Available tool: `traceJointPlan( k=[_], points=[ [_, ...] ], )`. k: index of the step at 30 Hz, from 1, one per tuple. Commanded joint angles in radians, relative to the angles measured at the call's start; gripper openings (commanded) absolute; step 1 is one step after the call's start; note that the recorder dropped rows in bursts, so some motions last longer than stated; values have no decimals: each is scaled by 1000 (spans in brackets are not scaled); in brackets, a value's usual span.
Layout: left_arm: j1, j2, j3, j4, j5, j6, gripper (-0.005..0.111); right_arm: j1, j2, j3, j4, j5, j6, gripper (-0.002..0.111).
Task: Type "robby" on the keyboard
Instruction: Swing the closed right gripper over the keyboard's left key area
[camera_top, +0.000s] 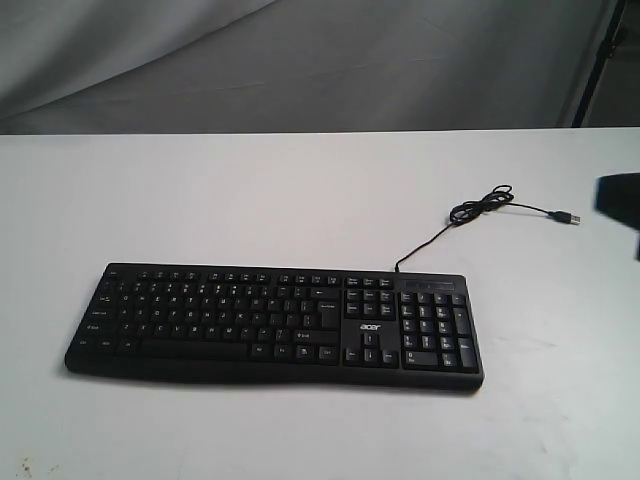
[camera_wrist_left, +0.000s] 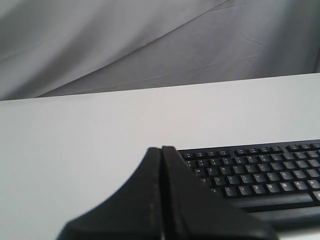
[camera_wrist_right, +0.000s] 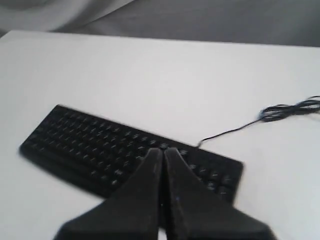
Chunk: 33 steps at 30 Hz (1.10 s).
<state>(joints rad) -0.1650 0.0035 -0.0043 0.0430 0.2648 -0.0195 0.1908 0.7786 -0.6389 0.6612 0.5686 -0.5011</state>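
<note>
The black keyboard (camera_top: 275, 322) lies flat on the white table, its number pad to the right and its thin cable (camera_top: 480, 210) curling away behind it. In the left wrist view my left gripper (camera_wrist_left: 161, 148) is shut and empty, held off the keyboard's (camera_wrist_left: 260, 172) left end. My right gripper (camera_wrist_right: 163, 150) is also shut and empty, hovering above and in front of the keyboard (camera_wrist_right: 95, 142) near its right half. A blurred dark part of the right arm (camera_top: 620, 205) shows at the exterior view's right edge. The left gripper does not show in the exterior view.
The cable ends in a loose USB plug (camera_top: 568, 217) lying on the white table (camera_top: 250, 200). A grey cloth backdrop (camera_top: 300, 60) hangs behind the table's far edge. A dark stand leg (camera_top: 598, 60) rises at the back right.
</note>
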Motion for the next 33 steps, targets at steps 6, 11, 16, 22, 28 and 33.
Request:
traceJointPlan(
  k=[6, 11, 16, 22, 28, 33],
  points=[
    [-6, -3, 4, 5, -7, -3, 0, 348, 464, -277, 63, 9, -237, 0],
    [-6, -3, 4, 5, -7, -3, 0, 496, 707, -485, -7, 9, -231, 0],
    [-6, -3, 4, 5, -7, -3, 0, 585, 910, -649, -22, 9, -231, 0],
    [-6, -3, 4, 5, -7, -3, 0, 638, 1132, -853, -41, 13, -231, 0],
    [-6, -3, 4, 5, -7, -3, 0, 648, 1296, -1005, -68, 13, -204, 0],
    [-6, -3, 4, 5, -7, -3, 0, 648, 1407, -1108, -124, -5, -177, 0]
  ],
)
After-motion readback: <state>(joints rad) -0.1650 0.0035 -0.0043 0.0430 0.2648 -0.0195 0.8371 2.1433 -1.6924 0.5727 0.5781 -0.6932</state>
